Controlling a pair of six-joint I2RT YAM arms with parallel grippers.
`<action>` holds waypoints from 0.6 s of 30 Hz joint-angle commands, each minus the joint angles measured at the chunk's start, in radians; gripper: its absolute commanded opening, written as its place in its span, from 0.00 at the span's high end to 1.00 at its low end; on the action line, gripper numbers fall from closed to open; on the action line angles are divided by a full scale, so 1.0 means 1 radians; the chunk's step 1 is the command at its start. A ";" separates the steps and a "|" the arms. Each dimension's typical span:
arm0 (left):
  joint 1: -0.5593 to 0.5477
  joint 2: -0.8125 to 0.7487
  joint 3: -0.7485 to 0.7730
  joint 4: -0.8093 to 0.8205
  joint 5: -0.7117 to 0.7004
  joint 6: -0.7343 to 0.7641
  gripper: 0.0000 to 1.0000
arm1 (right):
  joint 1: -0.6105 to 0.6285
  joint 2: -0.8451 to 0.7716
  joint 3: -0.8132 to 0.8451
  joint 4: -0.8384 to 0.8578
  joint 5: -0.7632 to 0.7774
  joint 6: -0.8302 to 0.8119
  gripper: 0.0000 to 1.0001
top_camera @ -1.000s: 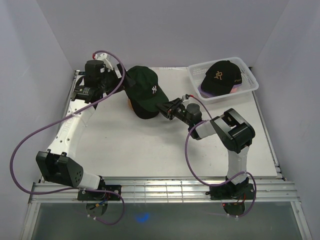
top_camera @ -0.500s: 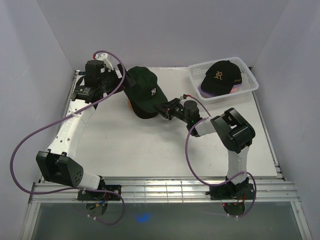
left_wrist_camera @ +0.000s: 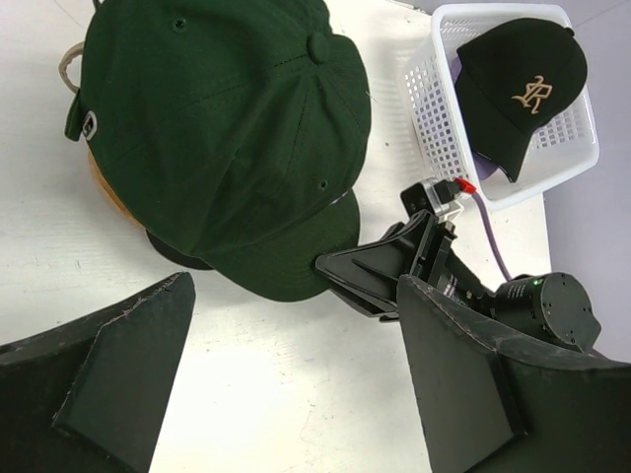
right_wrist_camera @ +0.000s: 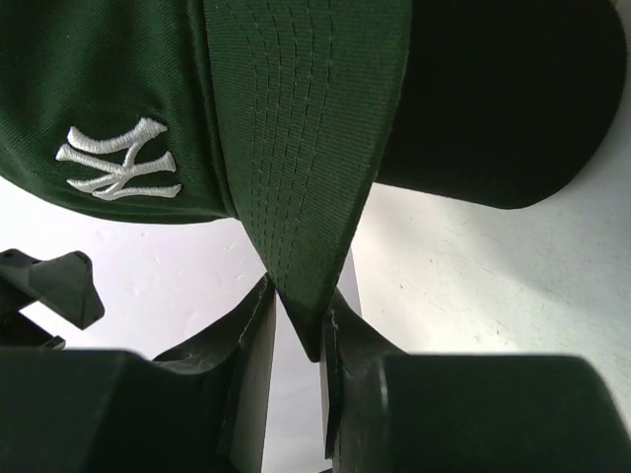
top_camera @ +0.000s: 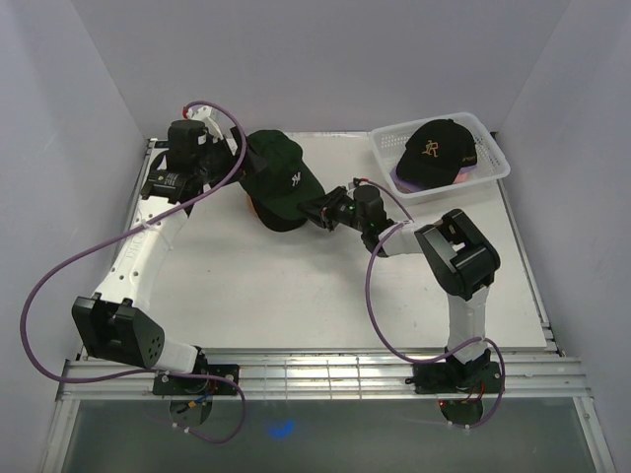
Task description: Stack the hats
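Observation:
A dark green hat (top_camera: 279,175) with a white logo lies over a tan hat with a black brim. My right gripper (top_camera: 317,209) is shut on the tip of the green hat's brim (right_wrist_camera: 306,148), which is pinched between both fingers (right_wrist_camera: 251,335). The tan hat's brim (right_wrist_camera: 493,99) shows beneath it. My left gripper (left_wrist_camera: 296,296) hangs open just left of the pile, holding nothing. A black hat (top_camera: 436,148) with a gold logo tops a lavender hat (top_camera: 403,180) in the basket.
The white mesh basket (top_camera: 491,156) stands at the back right corner. Purple cables loop from both arms, one over the left half of the table (top_camera: 256,296). White walls close in the left, back and right sides.
My right gripper has pushed toward the back left with the brim in it. The green hat has shifted and turned slightly on the pile. The left arm has stayed put.

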 commanded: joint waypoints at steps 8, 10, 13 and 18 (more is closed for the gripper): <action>0.014 -0.014 -0.003 0.009 0.011 0.007 0.06 | 0.018 0.081 0.044 -0.393 -0.019 -0.093 0.66; 0.016 -0.014 -0.005 0.009 0.011 0.009 0.06 | 0.018 0.085 0.053 -0.404 -0.026 -0.099 0.61; 0.014 -0.017 -0.009 0.009 0.013 0.007 0.06 | 0.018 0.088 0.069 -0.430 -0.021 -0.117 0.59; 0.018 -0.021 -0.009 0.011 0.013 0.009 0.07 | 0.016 0.085 0.079 -0.458 -0.019 -0.131 0.57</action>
